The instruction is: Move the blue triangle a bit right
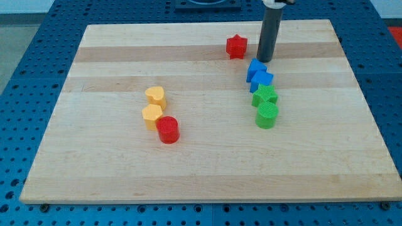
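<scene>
No fingers are fitted, so nothing is held; my tip (264, 60) is set just behind the upper blue block (255, 68), touching or nearly so. The approach step appears in hand. Which of the two touching blue blocks is the blue triangle (262, 80) cannot be told surely; a start from its left side is called for. Below stand ridged green blocks (266, 95) on the pale wooden bench (207, 163).

The robot shows only as a straight, smooth, dark grey cylindrical rod (269, 34) with a faint sheen along one side. Its top meets a black collar with a pale band at the picture's upper edge. My tip (265, 60) ends flat and plain.
</scene>
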Controlling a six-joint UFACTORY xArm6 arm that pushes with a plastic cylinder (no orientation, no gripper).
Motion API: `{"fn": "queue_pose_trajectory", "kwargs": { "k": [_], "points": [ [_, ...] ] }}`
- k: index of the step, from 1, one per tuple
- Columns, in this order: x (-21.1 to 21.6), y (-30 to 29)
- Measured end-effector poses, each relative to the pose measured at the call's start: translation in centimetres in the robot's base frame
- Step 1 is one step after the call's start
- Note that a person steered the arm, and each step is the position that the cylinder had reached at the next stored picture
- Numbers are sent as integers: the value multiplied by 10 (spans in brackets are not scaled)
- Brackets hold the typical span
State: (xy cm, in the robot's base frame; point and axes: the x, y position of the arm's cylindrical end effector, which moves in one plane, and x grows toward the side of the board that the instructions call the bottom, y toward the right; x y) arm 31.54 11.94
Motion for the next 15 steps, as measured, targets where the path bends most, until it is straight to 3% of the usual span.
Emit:
{"fn": "queue_pose_trajectory", "kwargs": {
  "k": [3, 4, 5, 15],
  "points": [
    [2, -56],
    [25, -69],
    [45, -70],
    [40, -41]
  ]
}}
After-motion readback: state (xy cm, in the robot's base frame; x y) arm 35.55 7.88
